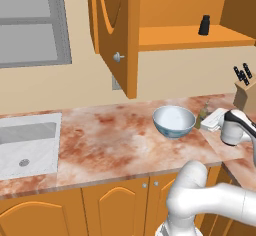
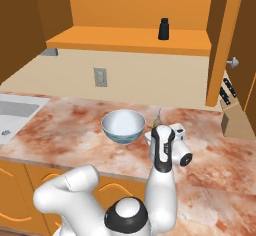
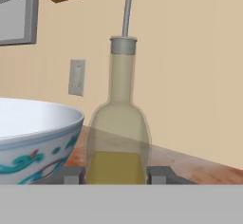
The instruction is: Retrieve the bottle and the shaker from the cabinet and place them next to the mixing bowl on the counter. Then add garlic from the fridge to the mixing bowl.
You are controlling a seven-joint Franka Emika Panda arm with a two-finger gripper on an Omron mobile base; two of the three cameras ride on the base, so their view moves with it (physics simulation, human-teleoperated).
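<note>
A: Marbled desk (image 1: 110,140) runs under an open orange cabinet (image 2: 135,35). Where is the bottle?

B: Bottle (image 3: 118,123) stands upright on the desk, just right of the mixing bowl (image 1: 173,120). Pincer (image 3: 116,174) is clamped on its lower body, one finger on each side.

A: Shaker?

B: Shaker (image 2: 163,29), dark, sits on the cabinet shelf, well above the bowl. Knife block (image 1: 246,92) stands at far right; sink (image 1: 27,145) at left.

One bottle (image 3: 117,128), one mixing bowl (image 1: 173,121), one shaker (image 1: 204,25), one knife block (image 1: 246,94).
</note>
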